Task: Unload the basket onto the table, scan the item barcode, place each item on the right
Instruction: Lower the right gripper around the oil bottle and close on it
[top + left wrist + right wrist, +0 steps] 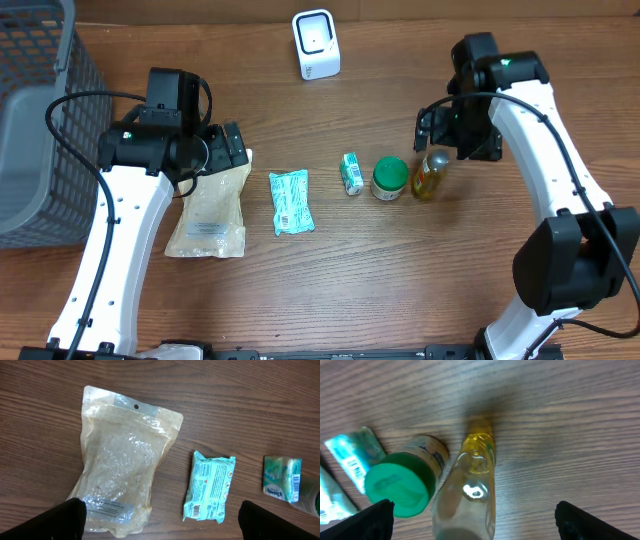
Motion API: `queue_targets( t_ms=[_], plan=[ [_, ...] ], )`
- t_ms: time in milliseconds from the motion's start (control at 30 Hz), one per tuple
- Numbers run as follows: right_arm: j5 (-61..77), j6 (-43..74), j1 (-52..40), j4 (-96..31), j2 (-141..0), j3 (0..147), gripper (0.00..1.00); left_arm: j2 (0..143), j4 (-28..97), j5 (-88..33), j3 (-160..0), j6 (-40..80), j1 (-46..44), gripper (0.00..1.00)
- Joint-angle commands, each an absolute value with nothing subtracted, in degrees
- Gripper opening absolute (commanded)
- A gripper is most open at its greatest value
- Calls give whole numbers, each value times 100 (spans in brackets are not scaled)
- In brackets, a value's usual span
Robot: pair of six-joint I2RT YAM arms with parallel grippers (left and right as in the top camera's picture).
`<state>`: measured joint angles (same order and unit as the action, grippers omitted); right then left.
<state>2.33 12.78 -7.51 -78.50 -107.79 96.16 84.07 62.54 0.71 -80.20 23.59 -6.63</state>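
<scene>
Five items are laid in a row across the table (330, 290), left to right: pouch (210, 212), wipes packet (291, 202), tissue pack (351, 173), jar (389, 179), bottle (431, 174). The last three are set close together. A barcode scanner (316, 44) is stood far behind the row's middle. A basket (40, 120) is set at far left.

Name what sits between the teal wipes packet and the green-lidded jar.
A small teal tissue pack lies there, alone in that gap; the overhead view shows it.
</scene>
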Motion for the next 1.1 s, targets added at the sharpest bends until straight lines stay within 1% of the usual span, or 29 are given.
queue_targets(
  t_ms=[0,100,167,333,533,633,700,767,1067],
  plan=[
    [272,1234,-749,-7728,-10665,9402,100,8401,6254,106,-8064,2314,-644,100],
    [272,1236,-749,-7706,-10665,9325,98,8401,6254,106,-8064,2314,-644,100],
    [272,1236,-749,-7690,-10665,9284,95,8401,6254,106,-8064,2314,-644,99],
    [272,1236,-749,-7428,-10665,9032,93,8401,6254,106,-8064,2314,-644,100],
    [272,1236,-749,-7341,-10665,8917,82,8401,6254,106,-8064,2314,-644,100],
    [272,1236,-749,-7376,-10665,8917,80,8401,6254,104,-8064,2314,-644,100],
    [272,1236,-749,-7373,-10665,8917,74,8401,6254,106,-8064,2314,-644,100],
    [272,1236,-749,-7352,-10665,8917,71,8401,6254,106,-8064,2311,-644,99],
    [279,1374,-755,-7288,-10665,8917,72,8401,6254,106,-8064,2314,-644,100]
  ],
)
